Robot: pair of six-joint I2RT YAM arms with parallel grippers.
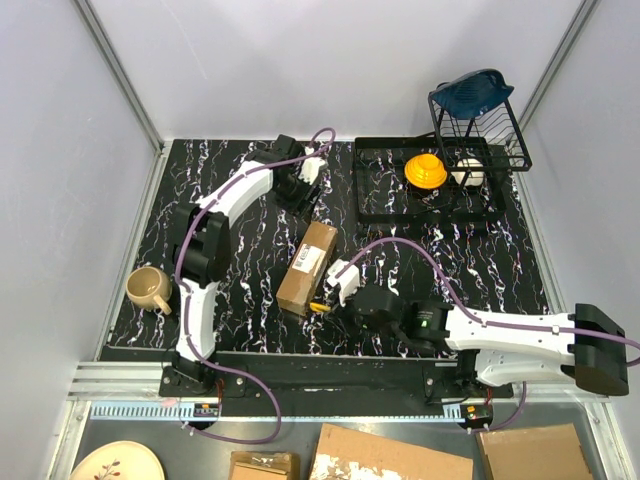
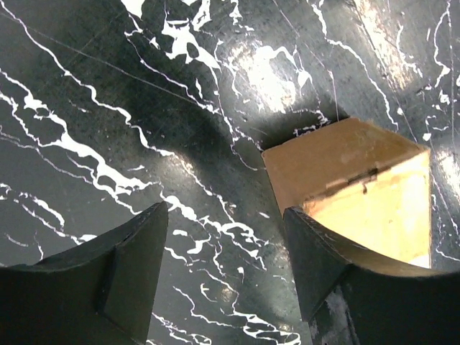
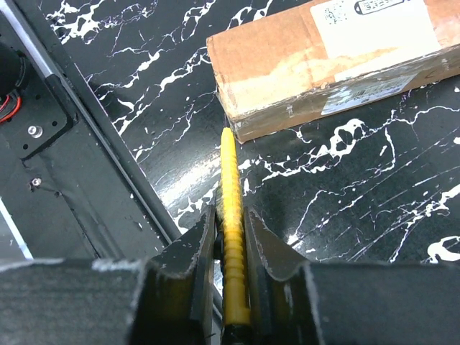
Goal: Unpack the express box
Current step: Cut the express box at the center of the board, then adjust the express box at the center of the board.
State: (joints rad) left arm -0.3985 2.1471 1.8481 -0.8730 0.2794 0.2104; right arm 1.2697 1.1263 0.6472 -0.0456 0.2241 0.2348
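- Right gripper [image 3: 231, 224]: fingers pressed onto the yellow utility knife [image 3: 231, 180], pinching its ribbed handle from both sides.
- The knife runs straight out ahead of the right fingers. Its front end reaches the lower corner of the express box [image 3: 323, 61]. Whether the two are actually in contact cannot be told.
- The express box lies directly ahead of the right gripper, flat on the black marbled table [image 3: 374, 187]. One of its long sides is turned toward the fingers.
- A white shipping label [image 3: 374, 29] sits on the box's upper face, with clear tape along the side below it.
- Left gripper [image 2: 226, 241]: fingers spread apart, with only bare table between them.
- In the left wrist view, the box's other end [image 2: 352, 187] lies ahead of the left gripper, offset beyond its right-hand finger [image 2: 323, 266].
- In the top view, the box [image 1: 307, 268] lies between the two grippers: left gripper [image 1: 300, 190] beyond its far end, right gripper [image 1: 333, 288] at its near end.
- A beige mug [image 1: 150, 288] stands well off to the side of the left arm.
- A black wire dish rack [image 1: 400, 200] stands well beyond the right gripper.
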